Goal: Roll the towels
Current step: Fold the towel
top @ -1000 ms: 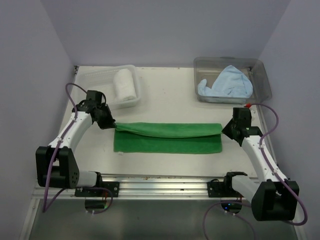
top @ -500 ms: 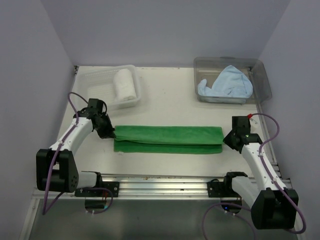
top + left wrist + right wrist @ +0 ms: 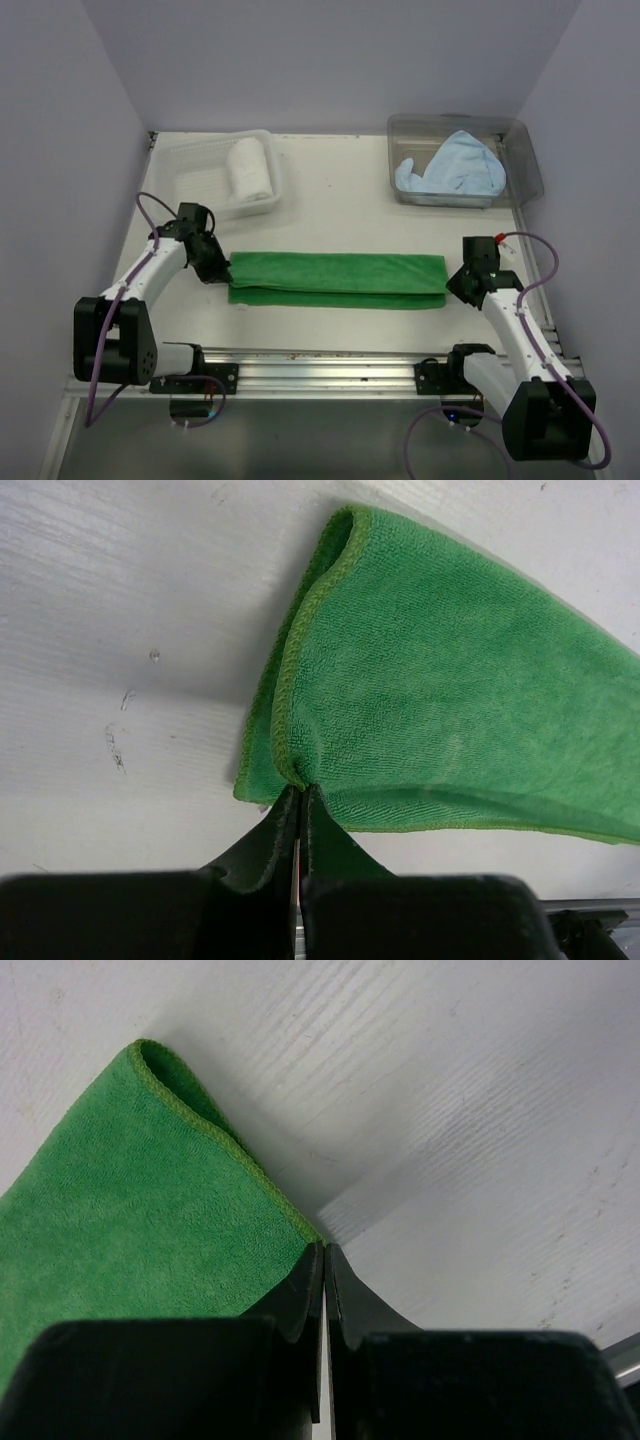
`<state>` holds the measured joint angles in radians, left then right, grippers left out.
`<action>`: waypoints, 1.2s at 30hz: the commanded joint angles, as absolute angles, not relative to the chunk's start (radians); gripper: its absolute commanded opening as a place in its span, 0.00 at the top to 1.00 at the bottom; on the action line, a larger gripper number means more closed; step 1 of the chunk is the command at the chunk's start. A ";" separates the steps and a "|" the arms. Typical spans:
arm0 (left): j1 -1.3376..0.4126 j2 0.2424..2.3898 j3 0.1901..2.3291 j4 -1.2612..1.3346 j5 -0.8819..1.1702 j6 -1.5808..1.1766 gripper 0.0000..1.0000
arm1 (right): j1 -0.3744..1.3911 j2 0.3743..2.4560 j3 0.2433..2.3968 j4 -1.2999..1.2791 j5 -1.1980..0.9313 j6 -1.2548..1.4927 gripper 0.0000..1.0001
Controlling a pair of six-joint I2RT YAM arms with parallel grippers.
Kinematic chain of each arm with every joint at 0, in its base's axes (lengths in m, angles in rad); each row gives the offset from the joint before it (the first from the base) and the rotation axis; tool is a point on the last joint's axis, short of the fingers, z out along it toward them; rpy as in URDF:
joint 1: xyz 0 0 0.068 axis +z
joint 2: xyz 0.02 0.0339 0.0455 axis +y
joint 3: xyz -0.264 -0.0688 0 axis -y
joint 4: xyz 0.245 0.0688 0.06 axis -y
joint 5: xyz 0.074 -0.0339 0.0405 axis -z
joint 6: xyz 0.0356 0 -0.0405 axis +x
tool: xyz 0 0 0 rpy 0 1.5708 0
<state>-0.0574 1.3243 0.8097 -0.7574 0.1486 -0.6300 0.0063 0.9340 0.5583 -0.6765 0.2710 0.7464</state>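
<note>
Two containers on a pale table [image 3: 340, 195].
A white lattice basket [image 3: 198, 182] sits far left and a clear plastic tub [image 3: 525, 165] far right, well apart. A metal rail [image 3: 320, 358], possibly speckled, lines the near edge.

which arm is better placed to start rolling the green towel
Right, narrowly. The left claw and right claw each pinch an end of the folded green towel, but rolling from the right end would likely carry the roll toward the basket holding the white towel, far left.

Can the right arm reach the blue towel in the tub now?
Probably not yet: its fingers are shut on the green towel. Nothing stands between it and the tub holding the blue towel; after letting go, likely yes.
</note>
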 commanded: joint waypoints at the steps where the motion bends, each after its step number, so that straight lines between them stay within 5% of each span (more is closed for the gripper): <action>1: -0.051 1.318 0.801 -0.769 0.108 -0.663 1.00 | 0.005 0.913 0.551 -0.681 0.288 0.764 1.00; 16: -0.034 1.262 0.925 -0.834 0.049 -0.680 1.00 | 0.005 0.845 0.591 -0.701 0.264 0.719 1.00; 33: -0.028 1.249 0.778 -0.814 0.052 -0.699 1.00 | 0.005 0.839 0.549 -0.729 0.221 0.746 1.00; 36: -0.028 1.240 0.778 -0.831 0.054 -0.687 0.81 | 0.005 0.845 0.549 -0.724 0.196 0.736 0.91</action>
<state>-0.0395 1.2743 0.7856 -0.8093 0.0734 -0.6861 0.0063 0.8440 0.5491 -0.7113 0.2058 0.7399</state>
